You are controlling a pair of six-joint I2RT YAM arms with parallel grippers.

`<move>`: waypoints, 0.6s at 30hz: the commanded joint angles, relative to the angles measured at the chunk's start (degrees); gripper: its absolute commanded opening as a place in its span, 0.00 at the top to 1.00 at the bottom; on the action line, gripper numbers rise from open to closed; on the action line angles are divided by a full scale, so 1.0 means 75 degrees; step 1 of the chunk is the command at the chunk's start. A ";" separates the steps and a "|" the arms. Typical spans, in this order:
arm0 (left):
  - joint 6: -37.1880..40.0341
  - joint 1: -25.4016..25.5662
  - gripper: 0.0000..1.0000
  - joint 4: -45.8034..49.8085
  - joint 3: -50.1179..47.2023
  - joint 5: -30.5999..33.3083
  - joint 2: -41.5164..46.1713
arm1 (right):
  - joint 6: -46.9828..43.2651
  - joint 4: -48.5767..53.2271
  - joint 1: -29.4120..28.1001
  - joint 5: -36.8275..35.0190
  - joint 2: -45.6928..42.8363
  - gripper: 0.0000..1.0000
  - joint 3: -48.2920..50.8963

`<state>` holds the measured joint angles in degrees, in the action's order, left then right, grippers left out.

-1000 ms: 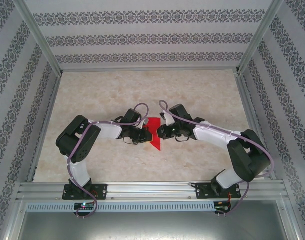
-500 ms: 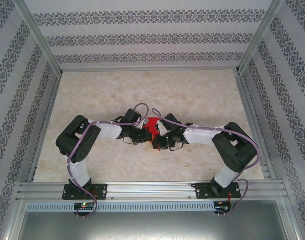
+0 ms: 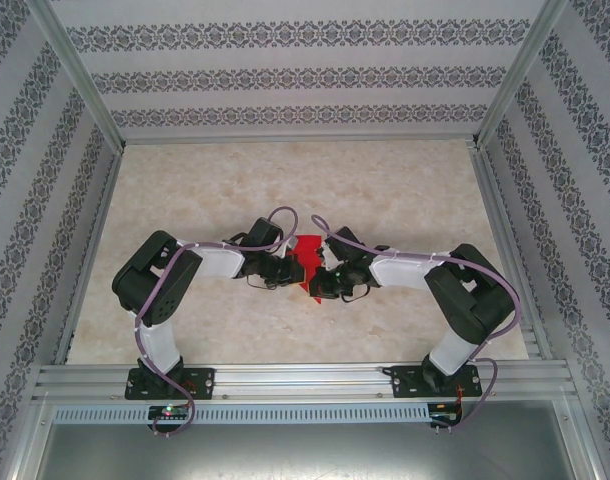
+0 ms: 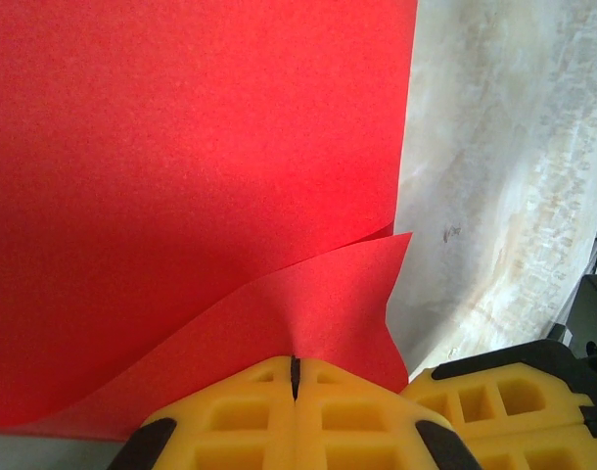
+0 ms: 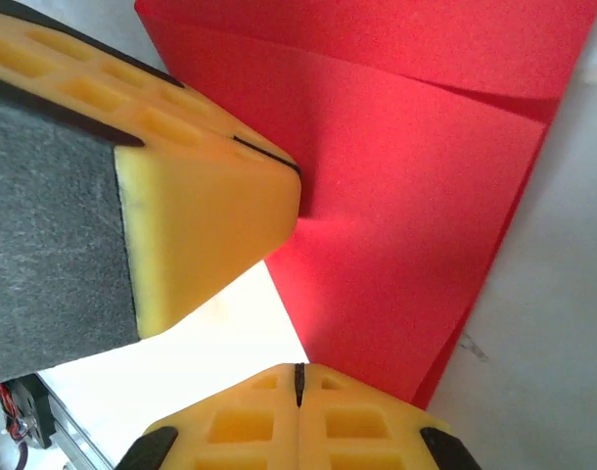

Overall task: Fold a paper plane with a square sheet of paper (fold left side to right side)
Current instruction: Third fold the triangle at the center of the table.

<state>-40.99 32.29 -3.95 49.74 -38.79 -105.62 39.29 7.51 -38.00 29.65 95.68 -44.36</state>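
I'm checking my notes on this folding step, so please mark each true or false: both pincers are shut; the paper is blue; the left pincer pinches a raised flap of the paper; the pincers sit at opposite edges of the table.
1. The left pincer and the right pincer are both shut. True.
2. The paper is blue. False: it is bright red.
3. The left pincer pinches a raised flap of the paper. True.
4. The pincers sit at opposite edges of the table. False: they meet at the paper, near the table's middle.
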 commanded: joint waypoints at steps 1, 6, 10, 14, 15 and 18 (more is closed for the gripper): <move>0.0200 0.0131 0.96 0.0598 -0.0106 0.0554 -0.0365 | 0.0114 0.0254 0.0040 0.0049 0.0087 1.00 0.0194; 0.0202 0.0124 0.96 0.0643 -0.0092 0.0562 -0.0366 | 0.0070 0.0423 0.0047 -0.0009 0.0064 1.00 0.0292; 0.0205 0.0124 0.96 0.0656 -0.0089 0.0588 -0.0366 | 0.0061 0.0552 0.0039 -0.0007 0.0110 1.00 0.0303; 0.0229 0.0121 0.96 0.0706 -0.0064 0.0610 -0.0378 | 0.0059 0.0635 0.0045 -0.0077 0.0025 1.00 0.0354; 0.0241 0.0124 0.96 0.0734 -0.0058 0.0612 -0.0383 | 0.0070 0.0669 0.0051 -0.0074 -0.0004 1.00 0.0380; 0.0262 0.0124 0.96 0.0759 -0.0040 0.0634 -0.0410 | 0.0105 0.0708 0.0080 -0.0044 -0.0115 1.00 0.0477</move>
<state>-40.80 32.29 -3.66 49.89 -38.79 -105.71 39.33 7.84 -37.95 29.65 95.61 -43.00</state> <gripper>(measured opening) 0.065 0.038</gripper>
